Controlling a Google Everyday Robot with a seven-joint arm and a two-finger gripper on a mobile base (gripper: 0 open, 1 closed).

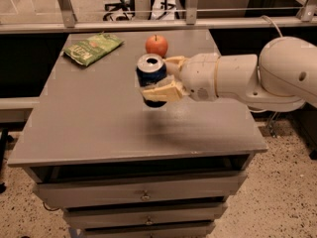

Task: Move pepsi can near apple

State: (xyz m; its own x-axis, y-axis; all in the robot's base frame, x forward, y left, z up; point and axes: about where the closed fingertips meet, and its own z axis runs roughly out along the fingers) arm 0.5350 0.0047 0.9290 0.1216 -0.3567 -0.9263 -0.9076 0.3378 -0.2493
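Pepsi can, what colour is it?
Pepsi can: dark blue, silver top, clamped in the gripper above the table; camera view.

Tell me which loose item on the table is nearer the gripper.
The red apple, just behind the gripper, which is shut on the pepsi can. The green snack bag lies farther off, at a far corner of the table.

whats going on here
A white robot arm has its two-finger tool, over the middle of the grey table, shut on a dark blue pepsi can, holding it off the tabletop. The round red apple sits near the far edge, beyond the can; a flat green snack bag lies far left.
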